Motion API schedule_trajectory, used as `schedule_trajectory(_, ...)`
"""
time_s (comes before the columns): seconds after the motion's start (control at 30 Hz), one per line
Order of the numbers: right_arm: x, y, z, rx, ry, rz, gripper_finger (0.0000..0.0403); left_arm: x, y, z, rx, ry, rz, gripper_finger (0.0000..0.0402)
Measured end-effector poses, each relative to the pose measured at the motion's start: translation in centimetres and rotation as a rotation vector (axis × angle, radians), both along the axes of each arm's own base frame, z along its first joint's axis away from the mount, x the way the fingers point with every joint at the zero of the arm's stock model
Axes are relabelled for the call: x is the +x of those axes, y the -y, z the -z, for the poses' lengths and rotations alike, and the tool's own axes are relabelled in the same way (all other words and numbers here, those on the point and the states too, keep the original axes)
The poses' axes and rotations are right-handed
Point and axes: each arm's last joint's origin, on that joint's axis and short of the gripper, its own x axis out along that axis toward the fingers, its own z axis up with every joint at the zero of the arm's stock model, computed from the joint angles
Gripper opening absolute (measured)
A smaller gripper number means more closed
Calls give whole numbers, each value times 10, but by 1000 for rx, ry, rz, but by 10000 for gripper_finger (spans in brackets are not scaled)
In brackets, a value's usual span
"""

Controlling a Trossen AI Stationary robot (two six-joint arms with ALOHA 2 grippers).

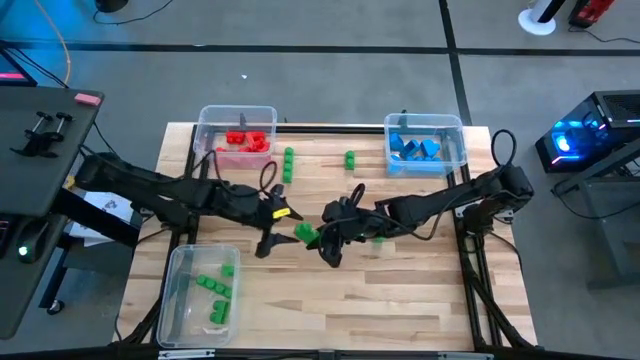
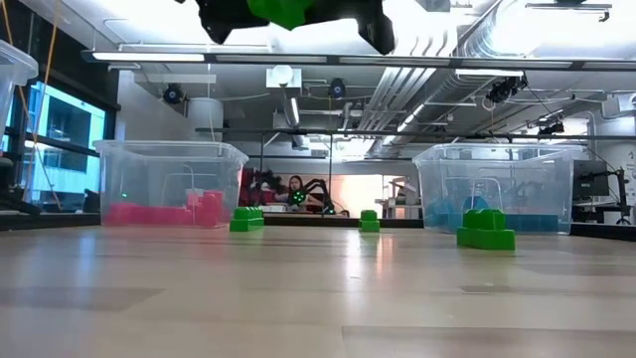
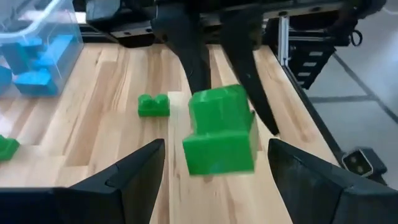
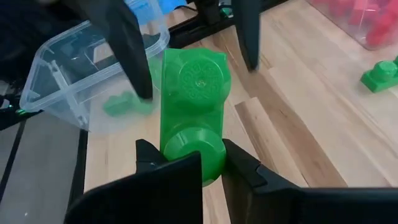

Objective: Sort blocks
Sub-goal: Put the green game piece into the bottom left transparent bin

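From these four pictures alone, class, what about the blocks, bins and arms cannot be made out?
- Red bin, high view: its red blocks merge in one mass, too small to count.
- Low view: both arms are cut off by the top edge; only the held green block and black gripper parts show.
- Left wrist view: the blue bin is cut off by the picture's edge.
- Right wrist view: the right gripper hides the block's lower end.

Cut off and hidden
Low view crops both grippers at the top edge; right fingers [image 4: 186, 168] cover the held block's [image 4: 193, 93] base.
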Motion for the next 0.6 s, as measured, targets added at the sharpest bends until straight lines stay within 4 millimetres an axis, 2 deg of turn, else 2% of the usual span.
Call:
schedule_trajectory(0.13, -1, -2, 1, -15, -9, -18, 0, 10, 1, 4, -75, 21, -26, 273)
schedule_trajectory(0.23, -1, -3, 1, -37, -12, -38, 0, 15, 3, 3, -130, 39, 29, 273)
schedule_trajectory(0.43, -1, -3, 0, -31, -2, -56, 0, 13, 4, 4, -140, 20, 56, 271)
schedule_trajectory(0.6, 0, -3, 0, -48, 1, -73, 0, 13, 4, 4, -170, 11, 41, 242)
